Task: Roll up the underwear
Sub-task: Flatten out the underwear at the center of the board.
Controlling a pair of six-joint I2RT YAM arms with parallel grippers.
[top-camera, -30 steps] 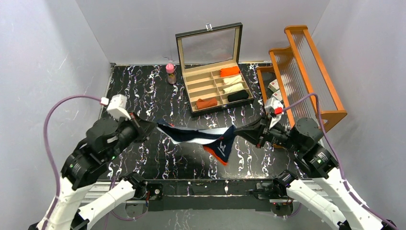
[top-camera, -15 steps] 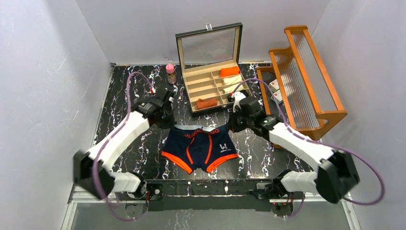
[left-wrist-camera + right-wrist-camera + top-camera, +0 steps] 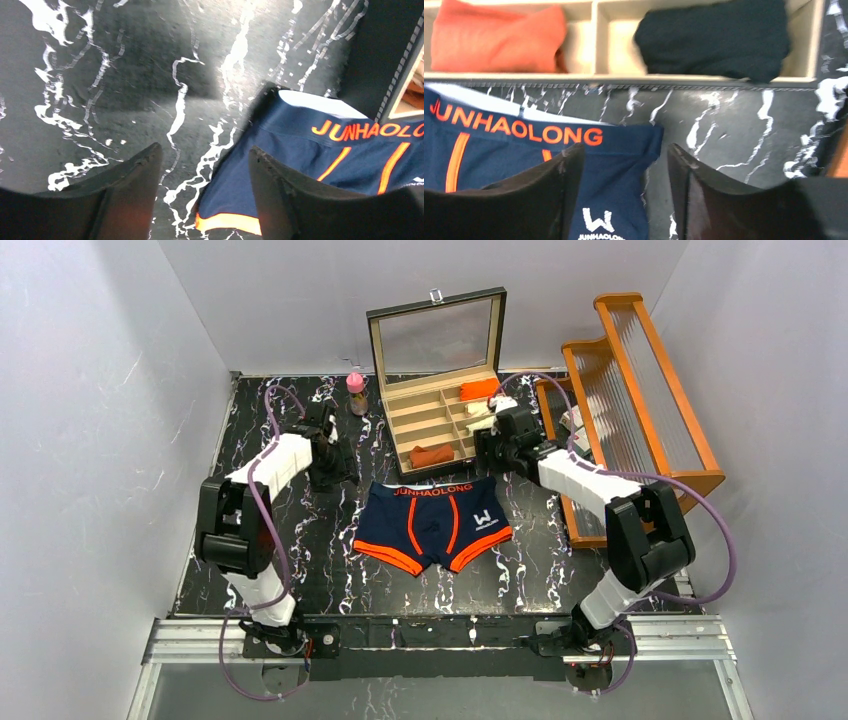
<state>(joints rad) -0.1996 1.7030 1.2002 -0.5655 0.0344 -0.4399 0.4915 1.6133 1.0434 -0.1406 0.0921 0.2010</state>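
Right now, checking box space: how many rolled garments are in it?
5 seen: orange roll far right, two cream rolls beside it, black roll near right, rust roll near left. Right arm may hide more.

Top external: high above near edge, looking down and toward far side, whole table (image 3: 312, 582) in frame. Left wrist: close, low, peering past own fingers (image 3: 125, 200) at left waistband corner of underwear (image 3: 300, 150). Right wrist: equally close, over right corner, box (image 3: 594, 30) beyond. Underwear common to all three
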